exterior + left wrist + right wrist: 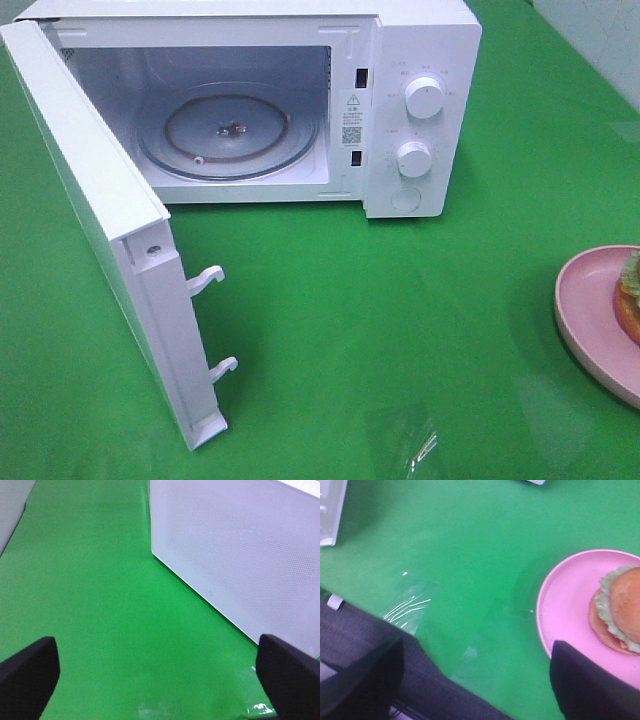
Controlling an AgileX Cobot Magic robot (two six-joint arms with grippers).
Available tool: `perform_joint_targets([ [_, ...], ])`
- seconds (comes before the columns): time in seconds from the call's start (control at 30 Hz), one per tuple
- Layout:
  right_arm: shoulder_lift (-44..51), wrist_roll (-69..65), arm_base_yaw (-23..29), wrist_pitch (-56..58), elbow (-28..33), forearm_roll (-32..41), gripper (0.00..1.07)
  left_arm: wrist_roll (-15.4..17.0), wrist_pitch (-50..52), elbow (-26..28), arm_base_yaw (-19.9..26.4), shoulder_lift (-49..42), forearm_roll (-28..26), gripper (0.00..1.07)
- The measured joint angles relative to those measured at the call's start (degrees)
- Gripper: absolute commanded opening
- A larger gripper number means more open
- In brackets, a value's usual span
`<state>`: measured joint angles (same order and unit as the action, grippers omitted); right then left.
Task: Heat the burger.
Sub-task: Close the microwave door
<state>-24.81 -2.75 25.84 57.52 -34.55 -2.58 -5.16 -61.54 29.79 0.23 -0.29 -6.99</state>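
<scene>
We see the burger (620,611) on its pink plate (565,605), far from the open microwave (420,60). Our left claw (157,672) and right claw (475,680) are both open, holding nothing. Next, we think, the right claw must grab the burger.

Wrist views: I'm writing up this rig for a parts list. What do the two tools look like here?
Only the fingertips show. The left tool has two dark, nearly black fingers with blunt, rounded ends and a matte surface. The right tool looks the same: dark matte fingers. No cables or markings are visible on either.
</scene>
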Motion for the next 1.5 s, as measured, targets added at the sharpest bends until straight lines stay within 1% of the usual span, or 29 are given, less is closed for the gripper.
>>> perform_joint_targets([
  [0.03,0.0,0.0,0.0,0.0,0.0,0.0,0.76,0.0,0.0,0.0,0.0,0.0,0.0,1.00],
  [0.07,2.7,0.2,-3.3,0.0,0.7,0.0,0.76,0.0,0.0,0.0,0.0,0.0,0.0,1.00],
  [0.1,3.9,0.5,-5.0,-0.1,1.0,0.0,0.76,0.0,0.0,0.0,0.0,0.0,0.0,1.00],
  [0.13,3.9,0.5,-5.0,-0.1,1.0,0.0,0.76,0.0,0.0,0.0,0.0,0.0,0.0,1.00],
  [0.17,6.9,1.2,-8.3,-0.1,1.7,0.0,0.76,0.0,0.0,0.0,0.0,0.0,0.0,1.00],
  [0.2,6.9,1.2,-8.3,-0.1,1.7,0.0,0.76,0.0,0.0,0.0,0.0,0.0,0.0,1.00],
  [0.27,12.4,1.4,-12.5,-0.5,2.9,0.1,0.76,0.0,0.0,0.0,0.0,0.0,0.0,1.00],
  [0.37,13.7,1.4,-13.5,-0.7,3.2,0.5,0.76,0.0,0.0,0.0,0.0,0.0,0.0,1.00],
  [0.4,15.9,1.4,-15.4,-1.7,3.9,1.1,0.76,0.0,0.0,0.0,0.0,0.0,0.0,1.00],
  [0.5,18.0,1.4,-16.8,-2.4,4.9,2.2,0.76,0.0,0.0,0.0,0.0,0.0,0.0,1.00],
  [0.57,21.5,1.8,-20.0,-2.2,6.2,3.8,0.76,0.0,0.0,0.0,0.0,0.0,0.0,1.00],
  [0.67,22.2,1.8,-20.8,-2.1,6.4,4.0,0.76,0.0,0.0,0.0,0.0,0.0,0.0,1.00],
  [0.77,24.9,1.9,-23.4,-2.1,6.4,4.1,0.76,0.0,0.0,0.0,0.0,0.0,0.0,1.00],
  [0.87,25.0,1.9,-24.7,-2.0,6.4,4.1,0.76,0.0,0.0,0.0,0.0,0.0,0.0,1.00],
  [1.5,25.0,1.8,-25.0,-2.0,6.4,4.1,0.76,0.0,0.0,0.0,0.0,0.0,0.0,1.00],
])
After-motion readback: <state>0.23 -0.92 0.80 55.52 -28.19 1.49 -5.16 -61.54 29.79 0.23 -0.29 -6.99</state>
